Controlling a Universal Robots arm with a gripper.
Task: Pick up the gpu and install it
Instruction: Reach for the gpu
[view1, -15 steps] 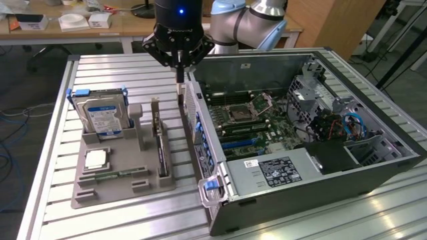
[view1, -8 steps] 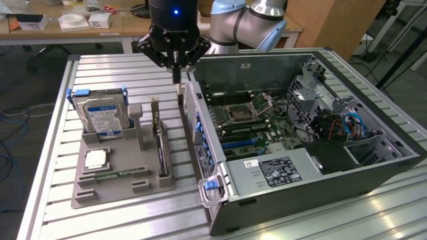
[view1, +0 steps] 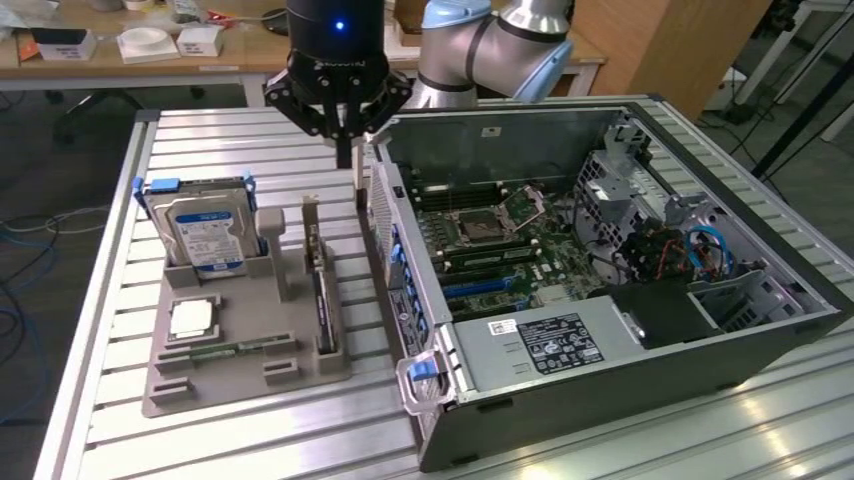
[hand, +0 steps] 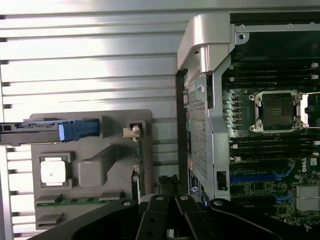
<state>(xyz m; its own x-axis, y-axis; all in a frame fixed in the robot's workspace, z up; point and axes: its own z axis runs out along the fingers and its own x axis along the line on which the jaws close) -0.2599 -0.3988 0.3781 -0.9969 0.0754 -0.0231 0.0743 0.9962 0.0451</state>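
Hovering gripper, clenched and empty, over the lane between tray and case.
The gripper hung with its fingertips pressed together, grasping nothing, above the slatted table near the rear corner of the open computer case. The gpu stood on its long edge in a slot of the grey tray, bracket end nearest the gripper, apart from the fingertips. A narrow strip of table separated the tray's edge from the case wall. The hard drive stood upright toward the exterior view's left, and the card's upper edge was unobstructed.
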